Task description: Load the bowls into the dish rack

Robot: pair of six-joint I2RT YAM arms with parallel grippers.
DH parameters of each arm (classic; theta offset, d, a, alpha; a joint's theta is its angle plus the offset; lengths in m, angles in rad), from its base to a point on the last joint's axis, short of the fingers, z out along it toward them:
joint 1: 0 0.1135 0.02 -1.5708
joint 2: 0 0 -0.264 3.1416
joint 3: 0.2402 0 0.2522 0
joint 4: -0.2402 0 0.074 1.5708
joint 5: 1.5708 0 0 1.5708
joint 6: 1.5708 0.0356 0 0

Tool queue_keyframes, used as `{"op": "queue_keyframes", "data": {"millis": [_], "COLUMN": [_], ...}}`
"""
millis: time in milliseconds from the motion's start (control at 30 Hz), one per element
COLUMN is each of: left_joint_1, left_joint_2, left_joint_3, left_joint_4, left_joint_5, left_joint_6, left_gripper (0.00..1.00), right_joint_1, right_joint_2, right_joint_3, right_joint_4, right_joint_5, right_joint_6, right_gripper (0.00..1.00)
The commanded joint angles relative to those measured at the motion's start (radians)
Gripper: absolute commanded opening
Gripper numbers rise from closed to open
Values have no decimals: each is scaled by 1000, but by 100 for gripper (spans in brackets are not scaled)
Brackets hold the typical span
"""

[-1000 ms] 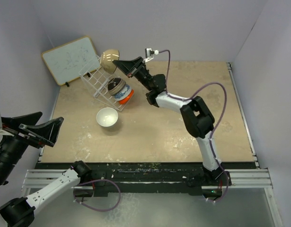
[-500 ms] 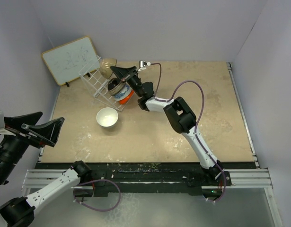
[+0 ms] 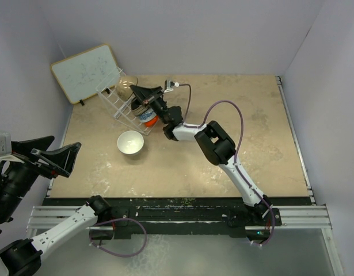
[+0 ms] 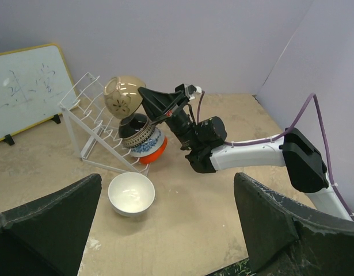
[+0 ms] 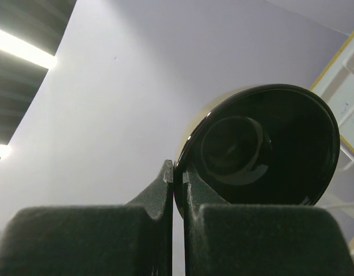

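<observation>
Right arm stretched far across the counter (image 3: 269, 132), its pincer (image 3: 136, 92) nipping the rim of the brown-inside bowl (image 3: 124, 87), held on edge at the dish rack's (image 3: 109, 96) top, just above the nested bowls (image 4: 143, 138) (three). Left pincer (image 3: 63, 144) spread wide, well short of the rack.

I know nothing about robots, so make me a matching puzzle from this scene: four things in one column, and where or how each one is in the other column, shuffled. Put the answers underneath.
Things
1. white bowl
2. pale bowl with the dark inside
3. left gripper
4. whiteboard

Place or state
A. wide open, holding nothing
B. propped up near the far left corner
C. pinched at its rim by the right gripper, at the top of the dish rack
D. upright on the table, just in front of the rack

Pairs: 1-D, 2-C, 3-A, 4-B
</observation>
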Motion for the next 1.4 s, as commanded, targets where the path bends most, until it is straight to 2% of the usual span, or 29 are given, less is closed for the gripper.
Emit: {"op": "queue_keyframes", "data": {"millis": [0,233,667,1000,1100,1167,1367], "left_joint_1": [-6,-7,-8,-7,-7,-8,-9], "left_joint_2": [5,4,1,-5,-8,-8,-6], "left_joint_3": [1,0,1,3,3,5,11], "left_joint_4": [18,16,17,13,10,10,18], "left_joint_5": [-12,-9,-11,-10,-11,-12,-18], "left_joint_6": [5,1,-2,-8,-8,-9,-9], "left_gripper": [99,99,99,99,99,99,99], "right_joint_1": [9,10,11,10,11,11,14], "right_joint_2": [-51,-84,-97,-95,-111,-129,-188], "right_joint_3": [-42,-130,-164,-161,-180,-211,-314], "right_joint_4": [205,209,185,168,157,151,128], "right_joint_5": [76,124,120,110,116,132,181], "right_joint_6": [34,34,42,54,53,51,49], "right_gripper": [0,0,0,15,22,32,38]}}
